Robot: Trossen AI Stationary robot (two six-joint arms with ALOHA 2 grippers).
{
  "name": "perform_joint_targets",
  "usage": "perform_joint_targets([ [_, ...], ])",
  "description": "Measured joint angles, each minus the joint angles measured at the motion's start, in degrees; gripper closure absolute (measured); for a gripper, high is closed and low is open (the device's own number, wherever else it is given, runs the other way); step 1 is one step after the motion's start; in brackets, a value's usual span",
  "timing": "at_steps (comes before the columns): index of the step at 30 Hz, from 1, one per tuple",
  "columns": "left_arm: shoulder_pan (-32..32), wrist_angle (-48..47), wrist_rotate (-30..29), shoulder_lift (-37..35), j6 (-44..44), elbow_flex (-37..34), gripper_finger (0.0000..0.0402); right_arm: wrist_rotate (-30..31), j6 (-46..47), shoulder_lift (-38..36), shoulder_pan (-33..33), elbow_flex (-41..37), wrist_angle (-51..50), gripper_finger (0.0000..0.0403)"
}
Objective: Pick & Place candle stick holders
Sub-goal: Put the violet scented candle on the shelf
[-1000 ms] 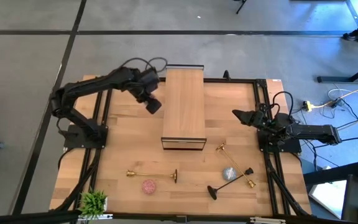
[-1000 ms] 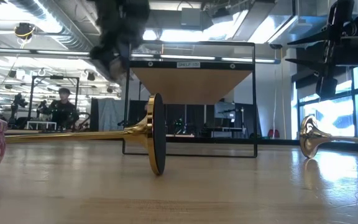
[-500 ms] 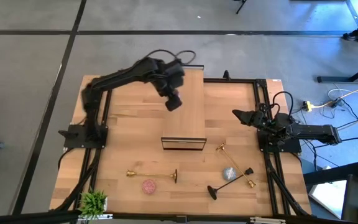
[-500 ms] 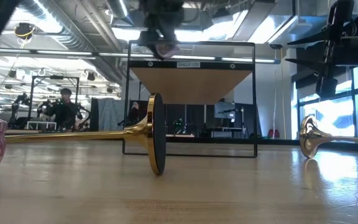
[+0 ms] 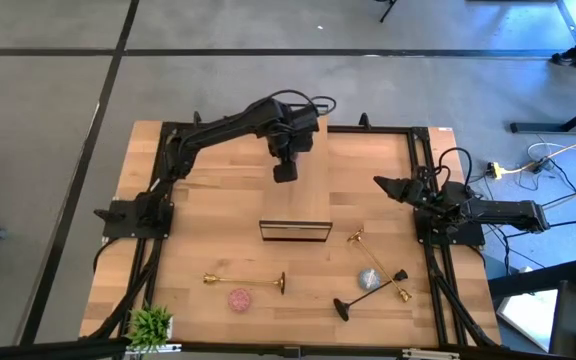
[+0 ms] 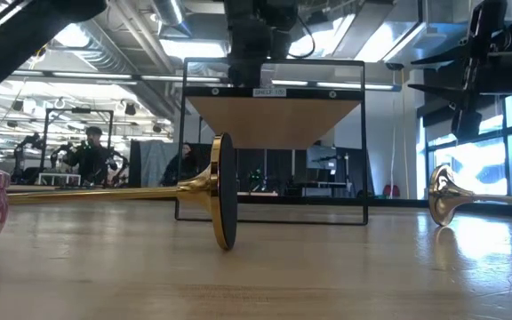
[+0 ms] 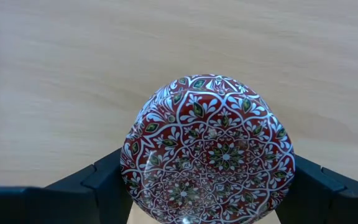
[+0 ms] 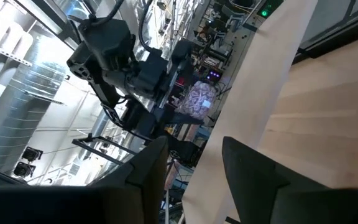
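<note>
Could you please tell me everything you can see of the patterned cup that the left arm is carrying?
The patterned cup is round and domed, dark red with white floral tracery and small green accents. It sits clamped between the left gripper's jaws, which press its two sides, above the light wooden shelf top. Whether it touches the wood cannot be told.

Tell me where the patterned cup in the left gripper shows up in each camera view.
High view: hidden under the left gripper, above the wooden shelf.
Low view: not visible; only the arm shows above the shelf.
Left wrist view: cup fills the centre, clamped between the fingers.
Right wrist view: cup mid-picture, far off.
Shared landmark: the shelf.
</note>
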Motion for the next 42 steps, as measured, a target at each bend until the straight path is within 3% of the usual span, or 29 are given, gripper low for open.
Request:
perform_joint_targets([
  [8,0.1,5.1,1.3,-0.1,0.3,0.4,0.0107,0.0,-1.3,0.0,0.0,0.0,-0.5,0.0245],
  [17,0.3,4.9,4.8,1.9,0.1,0.4,0.0107,0.0,-1.3,0.0,0.0,0.0,-1.2,0.0245],
  [42,-0.3,3.0,3.0,4.2,1.9,0.4,0.0107,-0.1,-1.1,0.0,0.0,0.0,-1.5,0.0245],
])
